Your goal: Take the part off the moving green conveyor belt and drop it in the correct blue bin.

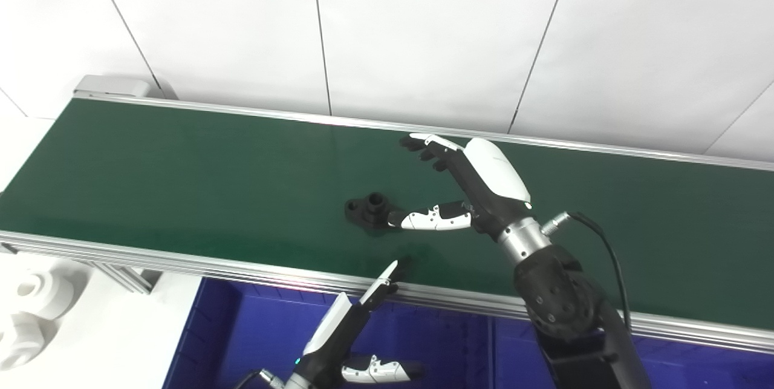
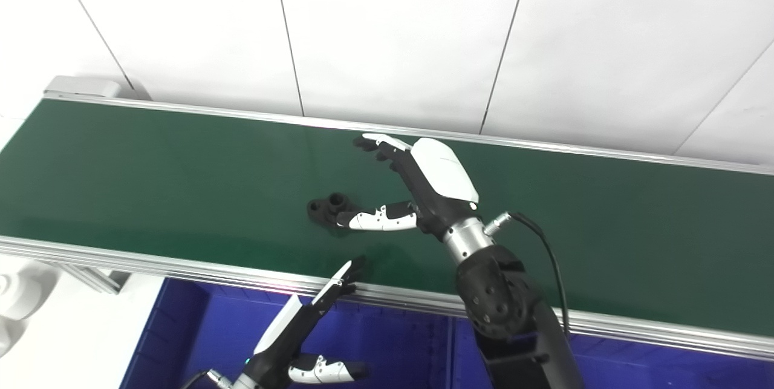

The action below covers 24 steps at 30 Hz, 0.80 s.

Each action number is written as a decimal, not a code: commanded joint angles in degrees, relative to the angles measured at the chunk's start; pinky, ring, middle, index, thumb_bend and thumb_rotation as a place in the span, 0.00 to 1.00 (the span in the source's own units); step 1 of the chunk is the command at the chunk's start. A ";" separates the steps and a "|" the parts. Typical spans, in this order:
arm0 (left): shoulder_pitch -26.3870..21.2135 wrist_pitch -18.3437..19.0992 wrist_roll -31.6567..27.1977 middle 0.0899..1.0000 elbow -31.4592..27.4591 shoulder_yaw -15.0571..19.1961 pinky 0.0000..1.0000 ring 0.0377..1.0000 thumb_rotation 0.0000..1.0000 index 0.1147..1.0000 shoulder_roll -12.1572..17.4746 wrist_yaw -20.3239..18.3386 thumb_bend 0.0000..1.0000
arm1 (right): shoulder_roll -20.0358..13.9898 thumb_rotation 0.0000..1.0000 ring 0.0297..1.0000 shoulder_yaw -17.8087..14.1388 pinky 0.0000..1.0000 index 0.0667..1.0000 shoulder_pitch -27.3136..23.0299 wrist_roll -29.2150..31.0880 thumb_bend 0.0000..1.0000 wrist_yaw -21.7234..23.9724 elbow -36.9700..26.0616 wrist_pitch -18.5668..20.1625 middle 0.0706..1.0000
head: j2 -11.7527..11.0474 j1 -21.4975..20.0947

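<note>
There is one green conveyor belt, long and running across the whole view, and on it lies one black part. Under the near rail of the belt stands one blue bin; a dividing wall shows in the blue at the right, but I cannot tell if a second bin begins there. Two hands are in view. The right arm rises steeply from the bottom edge and reaches over the belt, with the right hand turned so its white back faces up and to the right. Its fingers are spread wide from the thumb and hold nothing. The fingers point toward the far rail, well beyond the part, while the thumb lies low over the belt with its tip just beside the part, perhaps touching it; this I cannot tell surely. The part sits at the thumb tip, outside the open space between thumb and fingers. The left hand is lower, over the blue bin, fingers stretched up to the near rail, thumb apart, holding nothing.
</note>
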 commanded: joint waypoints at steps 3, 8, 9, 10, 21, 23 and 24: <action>1.46 -2.01 0.10 0.98 -2.29 0.19 0.90 0.95 0.63 0.97 0.64 0.71 0.70 | 0.62 0.33 0.76 0.68 0.68 0.80 -3.42 -1.34 0.81 -1.60 2.24 0.06 0.80 | -0.03 -0.85; 2.15 -2.74 -0.78 0.93 -3.29 -1.33 0.88 0.91 0.61 0.93 1.68 3.69 0.69 | 0.93 0.29 0.75 1.32 0.67 0.79 -4.87 -2.45 0.82 -3.46 6.33 -0.34 0.78 | -0.08 -1.93; 2.18 -2.74 -0.86 0.93 -3.38 -1.82 0.87 0.91 0.61 0.93 1.97 4.47 0.69 | 0.91 0.29 0.74 1.48 0.66 0.79 -5.06 -2.78 0.82 -3.67 6.87 -0.23 0.78 | -0.08 -1.93; 2.26 -2.74 -0.96 0.93 -3.53 -2.40 0.87 0.90 0.62 0.92 2.38 5.07 0.69 | 0.76 0.29 0.74 1.73 0.66 0.79 -5.22 -3.29 0.82 -3.89 7.71 -0.16 0.78 | -0.11 -2.41; 1.76 -2.75 -3.06 0.90 -4.18 -6.82 0.85 0.88 0.57 0.90 5.81 9.50 0.68 | -2.83 0.26 0.76 6.08 0.72 0.80 -6.18 -7.37 0.79 -6.53 15.36 -2.34 0.78 | 0.62 -6.11; 1.79 -2.75 -3.38 0.90 -4.36 -7.11 0.84 0.88 0.56 0.89 6.17 10.00 0.68 | -3.55 0.27 0.76 7.19 0.73 0.79 -5.83 -8.39 0.78 -7.06 15.96 -2.48 0.78 | 0.93 -7.08; 1.80 -2.75 -3.55 0.90 -4.46 -7.22 0.84 0.88 0.55 0.89 6.34 10.18 0.67 | -3.86 0.27 0.76 7.72 0.73 0.79 -5.62 -8.90 0.78 -7.32 16.16 -2.47 0.77 | 0.93 -7.08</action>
